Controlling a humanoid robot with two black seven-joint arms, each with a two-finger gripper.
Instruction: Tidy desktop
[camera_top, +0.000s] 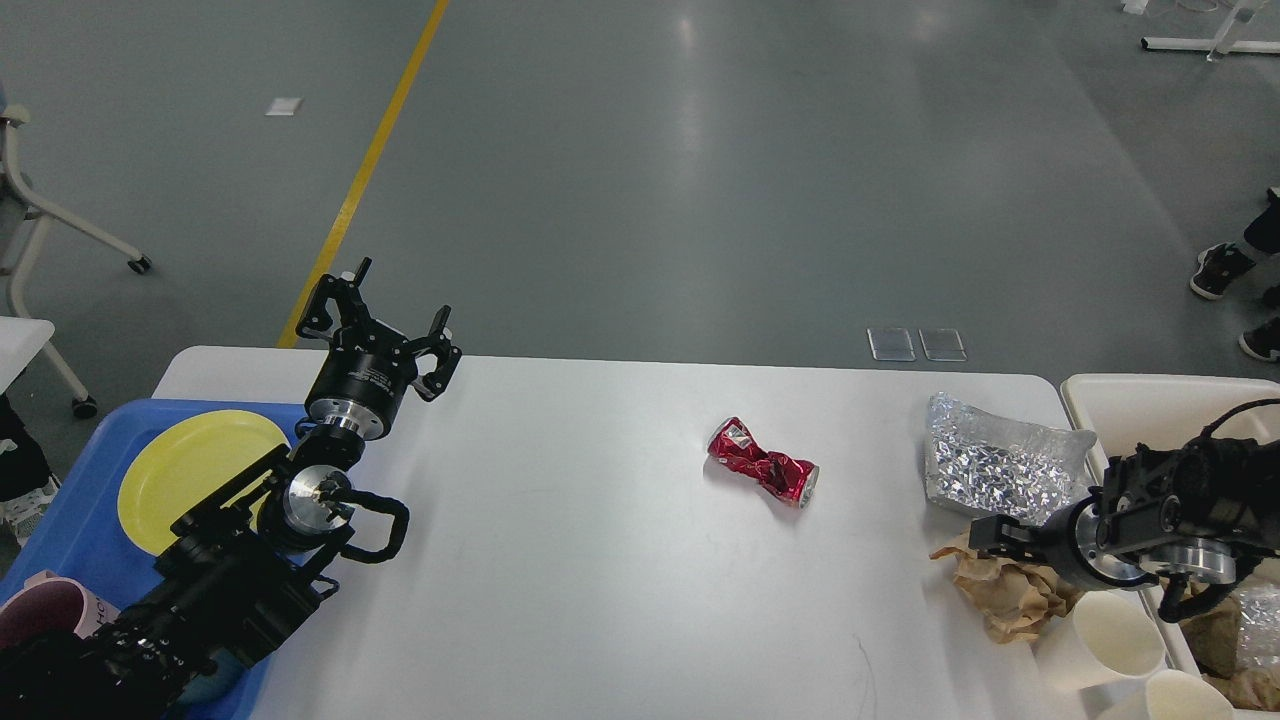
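The white desktop (600, 590) holds a crushed red can (765, 472) near its middle. At its right end lie a crumpled silver foil sheet (1000, 468) and a wad of brown paper (1015, 598). My left gripper (383, 322) stands open and empty above the far left corner. My right gripper (985, 535) comes in low from the right, with its dark tip at the top edge of the brown paper wad. Its fingers cannot be told apart.
A blue tray (70, 540) at the left holds a yellow plate (190, 470) and a pink cup (45, 610). A cream bin (1150, 400) with scraps in it stands at the right. Two white paper cups (1115, 640) (1185, 697) sit near the front right corner.
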